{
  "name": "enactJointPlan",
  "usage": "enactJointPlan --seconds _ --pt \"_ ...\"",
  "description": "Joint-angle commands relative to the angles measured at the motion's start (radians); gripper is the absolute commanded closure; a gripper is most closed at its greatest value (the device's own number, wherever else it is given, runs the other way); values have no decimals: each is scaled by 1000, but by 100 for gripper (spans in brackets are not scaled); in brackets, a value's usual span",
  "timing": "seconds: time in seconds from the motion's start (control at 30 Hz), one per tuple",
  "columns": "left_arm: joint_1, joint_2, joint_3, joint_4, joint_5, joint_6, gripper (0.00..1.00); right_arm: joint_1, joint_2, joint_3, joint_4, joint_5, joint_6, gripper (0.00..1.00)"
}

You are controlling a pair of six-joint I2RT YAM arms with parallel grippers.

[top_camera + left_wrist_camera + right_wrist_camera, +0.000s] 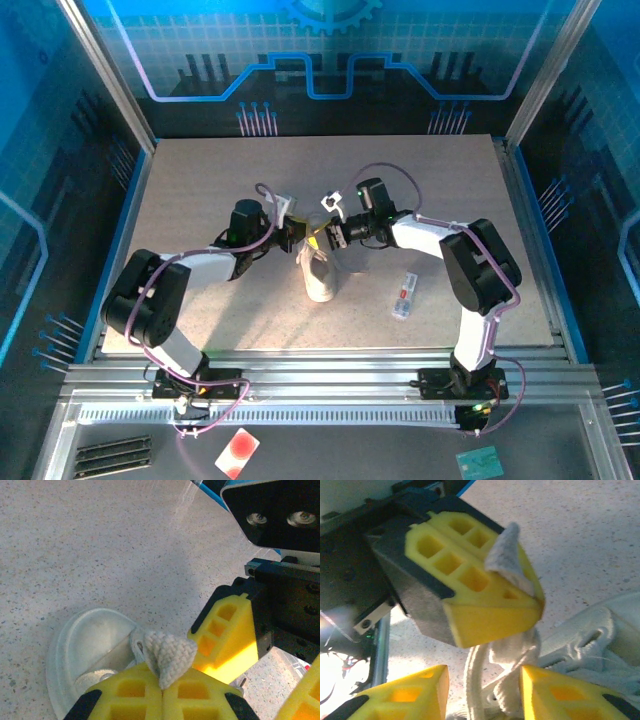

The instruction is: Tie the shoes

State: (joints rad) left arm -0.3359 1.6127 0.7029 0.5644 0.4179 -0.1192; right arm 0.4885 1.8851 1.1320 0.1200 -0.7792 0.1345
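A speckled grey table (200, 190) sits inside blue walls. At its centre lies your white sneaker (320, 277). Just over its far end, your left gripper (162, 692) is clamped tight on a fold of white lace (170, 655). Your right gripper (482, 692) faces it, jaws apart, with lace hanging between them. A small flat white item with red marks (404, 296) lies to the sneaker's right.

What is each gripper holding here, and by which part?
The left gripper pinches a folded bit of the lace at its fingertips. The right gripper is open, with lace between its fingers but ungripped.
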Motion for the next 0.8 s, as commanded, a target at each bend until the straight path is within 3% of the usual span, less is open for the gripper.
enactJointPlan --seconds 0.0,0.3,0.47,0.6,0.7,0.77 --pt "1 -47 47 -65 40 -23 100 1 -45 -10 -11 49 -41 58" --pt "0 -69 58 -82 42 -120 100 64 -101 -54 4 109 -81 61" --pt "1 -78 103 -175 27 -173 100 86 -134 -84 7 171 -101 64" --pt "0 -79 139 -264 25 -200 100 100 -131 -81 -17 225 -120 74" --pt "0 -89 153 -302 29 -206 100 105 -137 -87 -34 273 -128 91" --pt "1 -99 161 -326 24 -201 100 111 -153 -98 -41 292 -140 95"
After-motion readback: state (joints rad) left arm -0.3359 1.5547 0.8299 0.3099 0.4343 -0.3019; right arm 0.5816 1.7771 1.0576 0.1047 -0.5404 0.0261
